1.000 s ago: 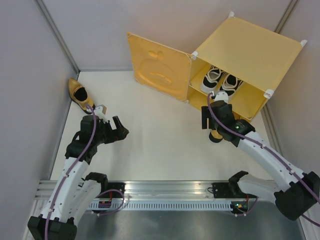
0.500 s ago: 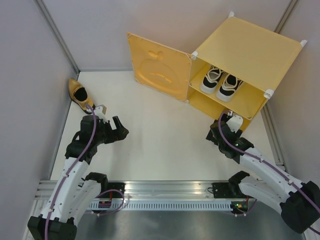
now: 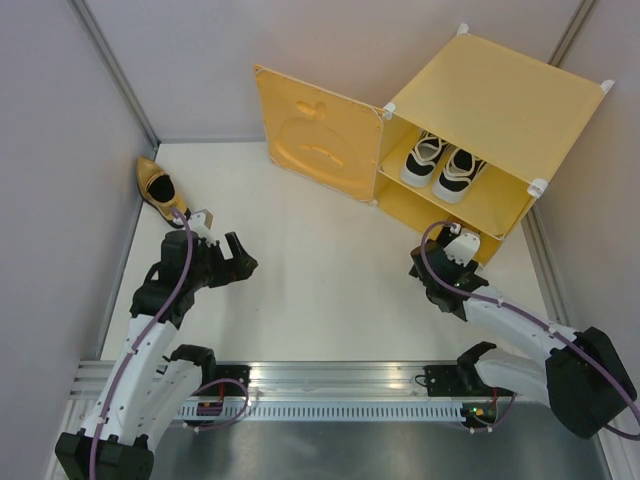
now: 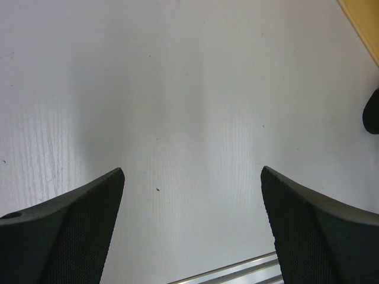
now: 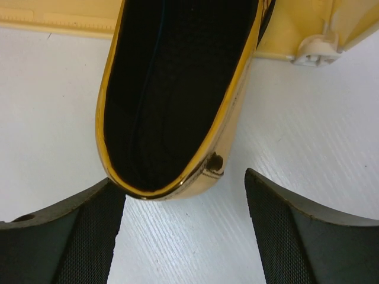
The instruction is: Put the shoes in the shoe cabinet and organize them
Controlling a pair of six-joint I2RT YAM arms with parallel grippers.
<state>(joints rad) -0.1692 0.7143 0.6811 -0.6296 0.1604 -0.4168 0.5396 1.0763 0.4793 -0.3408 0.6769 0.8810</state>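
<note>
The yellow shoe cabinet (image 3: 500,95) stands at the back right with its door (image 3: 315,135) swung open to the left. The two white sneakers (image 3: 440,162) sit side by side on its inner shelf. One gold loafer (image 5: 177,89) lies on the table with its toe towards the cabinet's bottom front edge (image 5: 296,23). Its heel sits just ahead of my open right gripper (image 5: 183,179), between the fingertips. In the top view my right gripper (image 3: 452,255) hides this loafer. The other gold loafer (image 3: 160,188) lies by the left wall. My left gripper (image 3: 243,258) is open and empty over bare table (image 4: 192,171).
Grey walls close in the table on the left, back and right. A white corner connector (image 5: 317,47) of the cabinet rests on the table just right of the loafer. A metal rail (image 3: 330,385) runs along the near edge.
My right gripper has drawn back from the cabinet's lower opening towards the near side and dropped low to the table. The left arm has not moved.
</note>
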